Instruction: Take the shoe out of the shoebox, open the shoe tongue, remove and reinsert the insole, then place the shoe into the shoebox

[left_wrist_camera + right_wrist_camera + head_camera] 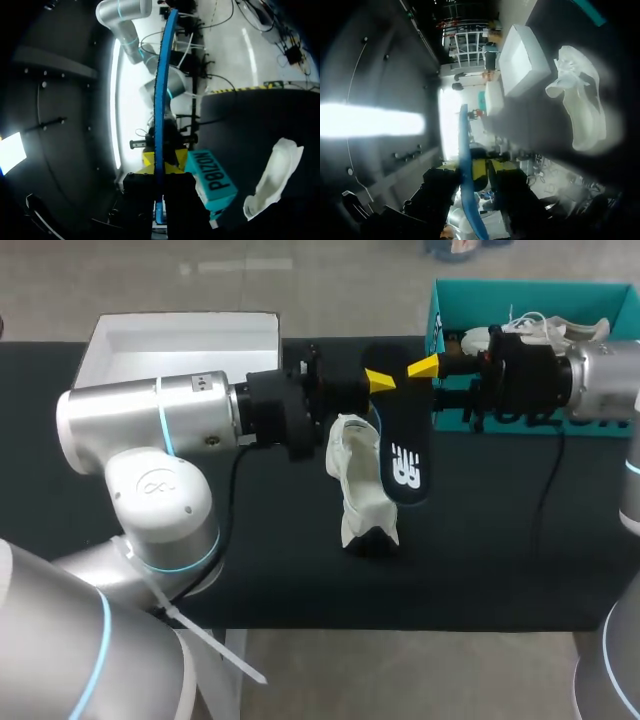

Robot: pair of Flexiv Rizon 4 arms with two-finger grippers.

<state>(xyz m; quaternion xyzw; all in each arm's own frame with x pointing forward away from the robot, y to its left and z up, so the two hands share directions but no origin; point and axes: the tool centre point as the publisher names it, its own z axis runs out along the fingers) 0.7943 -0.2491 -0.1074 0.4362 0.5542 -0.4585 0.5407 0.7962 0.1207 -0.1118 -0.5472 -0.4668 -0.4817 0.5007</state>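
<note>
Insole (402,465), dark with a white logo: held flat above the table (500,540), center of head view. Left gripper (378,382) enters from frame left, its 2 fingers closed narrowly on the insole's far end; in its wrist view the insole runs edge-on between them. Right gripper (424,367) meets the same end from frame right; it is letting go. White shoe (360,490) lies on the table just left of the insole. Teal shoebox (530,287) sits upper right, white lid (150,345) upper left.

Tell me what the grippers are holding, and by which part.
The left gripper holds the insole by its end nearest the teal shoebox. The right gripper is at that same end; it is letting go.
</note>
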